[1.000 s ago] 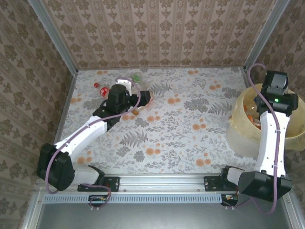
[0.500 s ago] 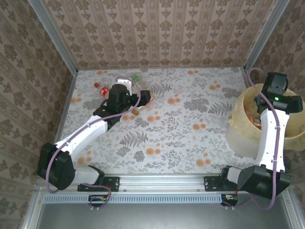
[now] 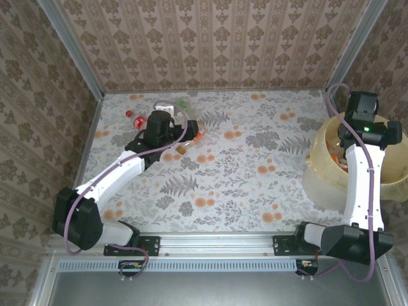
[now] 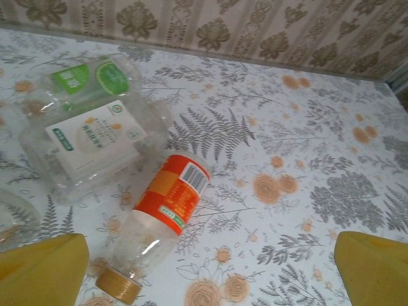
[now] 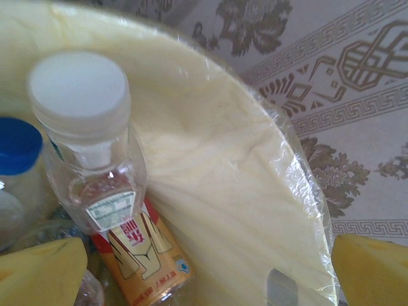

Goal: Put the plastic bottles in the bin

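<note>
At the far left of the floral table top [image 3: 255, 172], a red-capped bottle [image 3: 131, 115] lies near the back wall, just left of the left arm's wrist. Through the left wrist camera, the left gripper [image 4: 207, 271] hangs above the surface with its yellow fingertips [image 4: 41, 261] spread wide and nothing between them. Below it is a cluster of plastic bottles: a green-labelled one [image 4: 95, 80] farthest back, a crushed clear one with a white label [image 4: 89, 143] touching it, and nearest the jaws an orange-labelled bottle [image 4: 167, 220] lying on its side at a slant, its tan cap towards the camera. This looks like the approach to a pick, and the orange-labelled bottle seems the likely target. It sits left of the midline between the fingers, so the next move would call for a shift that way, then a descent with the jaws straddling its body rather than the cap. Well to the right stands the bin [image 3: 319, 182], lined in pale yellow plastic and already holding several bottles, among them a white-capped bottle [image 5: 95, 166] propped upright against the liner beside a blue cap [image 5: 16, 143]. The right gripper [image 5: 204, 274] hovers over the bin's mouth, jaws apart and empty, and appears free to fetch another.
</note>
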